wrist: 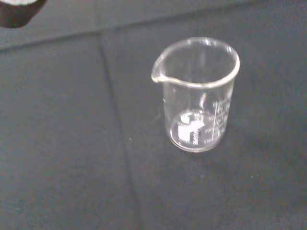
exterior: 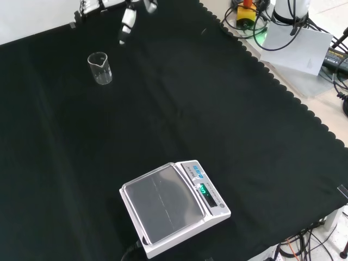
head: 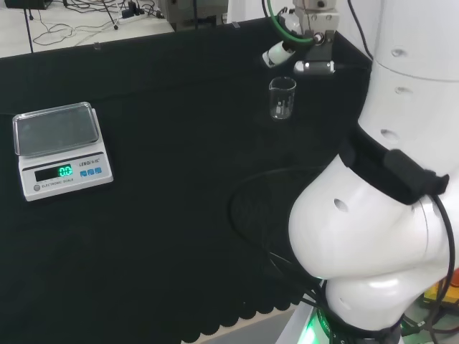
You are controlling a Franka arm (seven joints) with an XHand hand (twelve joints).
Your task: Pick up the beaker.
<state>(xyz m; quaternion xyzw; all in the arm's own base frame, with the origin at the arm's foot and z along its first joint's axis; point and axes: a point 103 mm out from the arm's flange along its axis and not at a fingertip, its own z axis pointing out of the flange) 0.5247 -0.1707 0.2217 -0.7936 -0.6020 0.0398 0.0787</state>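
Observation:
A small clear glass beaker (head: 282, 99) stands upright and empty on the black cloth (head: 179, 186), its spout showing in the wrist view (wrist: 199, 96). In the front view the beaker (exterior: 100, 68) is near the top left. The hand (head: 307, 44) hovers just beyond and above the beaker in the head view, apart from it, with its black-tipped fingers (head: 277, 54) spread and nothing between them. In the front view the fingers (exterior: 127, 24) come down from the top edge, a little right of the beaker.
A white digital scale (head: 61, 147) with a flat pan sits at the left of the head view and low in the front view (exterior: 174, 206). The arm's big white links (head: 387, 201) stand at the head view's right. Cables lie past the cloth's scalloped edge (exterior: 272, 76).

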